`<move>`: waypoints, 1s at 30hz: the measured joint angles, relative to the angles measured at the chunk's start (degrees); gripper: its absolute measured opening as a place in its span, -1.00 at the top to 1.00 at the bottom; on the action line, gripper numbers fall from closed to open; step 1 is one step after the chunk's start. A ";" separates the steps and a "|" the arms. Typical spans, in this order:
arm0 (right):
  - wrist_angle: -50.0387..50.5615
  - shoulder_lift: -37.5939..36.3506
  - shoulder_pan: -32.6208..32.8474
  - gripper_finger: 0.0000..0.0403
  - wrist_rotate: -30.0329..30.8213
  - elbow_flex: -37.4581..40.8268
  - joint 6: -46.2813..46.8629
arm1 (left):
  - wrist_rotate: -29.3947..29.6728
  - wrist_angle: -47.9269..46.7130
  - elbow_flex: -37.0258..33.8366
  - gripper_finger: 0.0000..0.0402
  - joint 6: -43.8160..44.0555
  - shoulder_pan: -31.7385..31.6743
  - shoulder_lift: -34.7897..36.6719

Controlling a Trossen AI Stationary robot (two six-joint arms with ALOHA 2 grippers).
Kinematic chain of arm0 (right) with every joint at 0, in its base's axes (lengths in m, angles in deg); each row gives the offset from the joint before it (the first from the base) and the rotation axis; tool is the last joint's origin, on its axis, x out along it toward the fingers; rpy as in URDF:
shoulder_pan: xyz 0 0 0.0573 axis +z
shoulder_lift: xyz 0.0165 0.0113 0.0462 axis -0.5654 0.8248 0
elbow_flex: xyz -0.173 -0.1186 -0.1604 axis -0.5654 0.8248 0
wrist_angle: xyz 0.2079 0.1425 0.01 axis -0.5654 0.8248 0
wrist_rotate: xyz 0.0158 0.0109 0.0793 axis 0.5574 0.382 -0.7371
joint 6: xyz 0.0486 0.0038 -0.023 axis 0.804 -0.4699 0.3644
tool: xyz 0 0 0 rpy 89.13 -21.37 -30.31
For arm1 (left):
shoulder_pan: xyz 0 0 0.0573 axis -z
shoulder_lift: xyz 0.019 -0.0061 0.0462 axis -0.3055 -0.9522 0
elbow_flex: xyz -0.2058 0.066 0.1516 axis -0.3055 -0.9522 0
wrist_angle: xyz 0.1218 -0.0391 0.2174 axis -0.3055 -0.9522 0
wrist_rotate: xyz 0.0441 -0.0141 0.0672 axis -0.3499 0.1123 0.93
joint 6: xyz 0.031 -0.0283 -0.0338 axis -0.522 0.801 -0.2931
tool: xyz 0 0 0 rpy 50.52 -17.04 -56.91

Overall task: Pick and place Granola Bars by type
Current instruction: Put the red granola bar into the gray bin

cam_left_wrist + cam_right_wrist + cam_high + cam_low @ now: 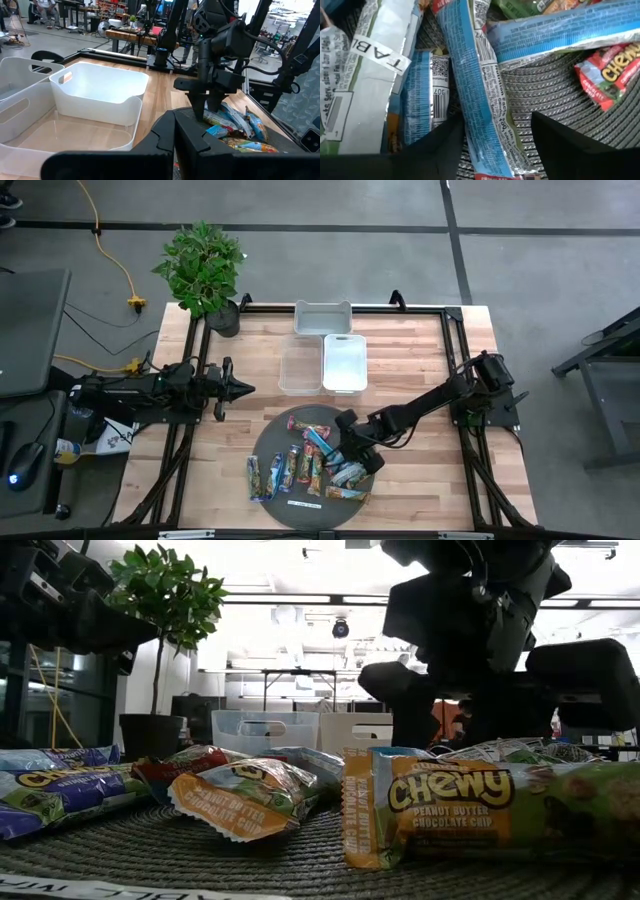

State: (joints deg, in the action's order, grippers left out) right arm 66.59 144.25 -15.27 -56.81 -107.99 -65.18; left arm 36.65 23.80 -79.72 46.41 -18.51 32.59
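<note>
Several granola bars (pixel 300 467) in blue, red, green and orange wrappers lie scattered on a round dark woven mat (pixel 272 442) at the table's near middle. My right gripper (pixel 352 454) is low over the mat's right part, slanting down, open. In the right wrist view its two fingers stand on either side of a long blue bar (pixel 477 95), which lies flat on the mat and over another blue bar (pixel 420 100); whether they touch it I cannot tell. My left gripper (pixel 243 389) waits shut and level at the table's left, holding nothing.
One white bin and two clear ones stand at the far middle. A potted plant (pixel 203 270) is at the far left corner. A thin white label strip (pixel 305 504) lies at the mat's near edge. A red bar (pixel 610 75) lies beside the right finger.
</note>
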 joint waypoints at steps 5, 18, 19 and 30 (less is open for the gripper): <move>0.40 0.00 -0.01 0.09 -0.98 0.00 3.60 | 0.00 0.00 -0.02 1.00 0.00 0.01 0.01; 0.50 0.01 -0.04 0.41 -0.83 -0.07 9.76 | 0.00 -0.01 -0.01 1.00 0.00 0.00 0.01; 0.52 -0.05 -0.04 0.43 -0.81 -0.09 9.88 | 0.00 -0.01 -0.02 1.00 0.00 0.01 0.01; 3.17 -1.52 -0.02 0.52 -0.67 -5.63 9.82 | 0.00 0.02 -0.02 1.00 0.00 0.00 0.01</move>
State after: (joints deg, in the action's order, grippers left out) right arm 69.76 142.74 -15.29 -57.49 -113.62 -55.36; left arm 36.65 23.82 -79.75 46.41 -18.51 32.60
